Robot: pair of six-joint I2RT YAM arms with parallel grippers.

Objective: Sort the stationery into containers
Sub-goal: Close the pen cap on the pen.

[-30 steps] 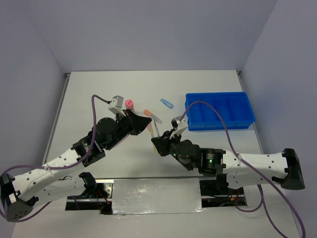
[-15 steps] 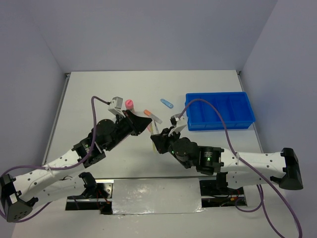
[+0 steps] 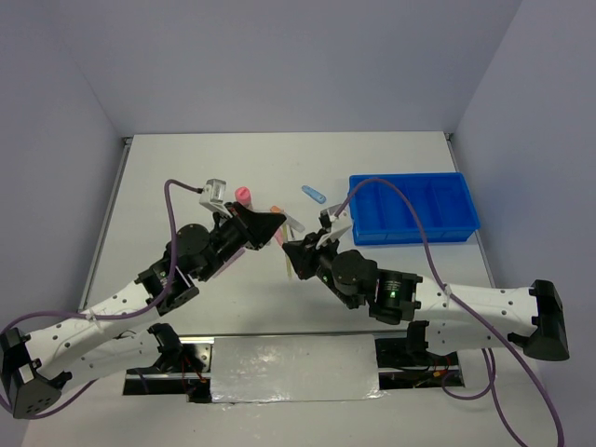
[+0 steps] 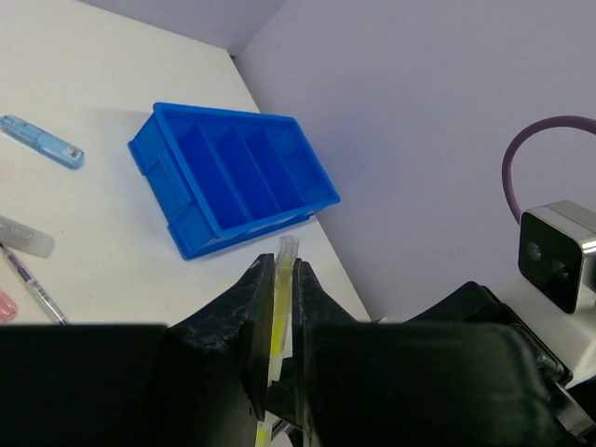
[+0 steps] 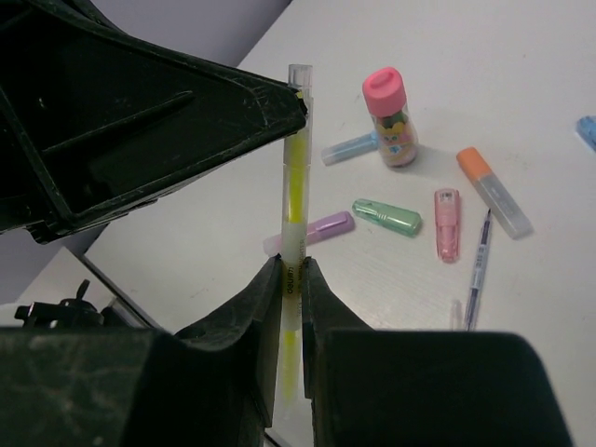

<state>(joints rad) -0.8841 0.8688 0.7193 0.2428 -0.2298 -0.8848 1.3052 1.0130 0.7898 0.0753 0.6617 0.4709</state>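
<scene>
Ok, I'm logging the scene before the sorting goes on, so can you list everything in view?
tray: one, blue, far right, nothing in it.
yellow pen: one, in the air between both arms.
bottle: one, tan with pink cap, upright mid-table.
sticks: six; green, lilac, pink, orange and pale blue near the bottle, blue alone nearer the tray.
thin pen: one, greyish-purple, beside the pink stick.
table: one, white.
left arm: white and black, jaws shut on the yellow pen's top.
right arm: same colours, jaws shut on its lower part.

Right tool (image 3: 291, 250) moved up beside left tool (image 3: 279, 222).
</scene>
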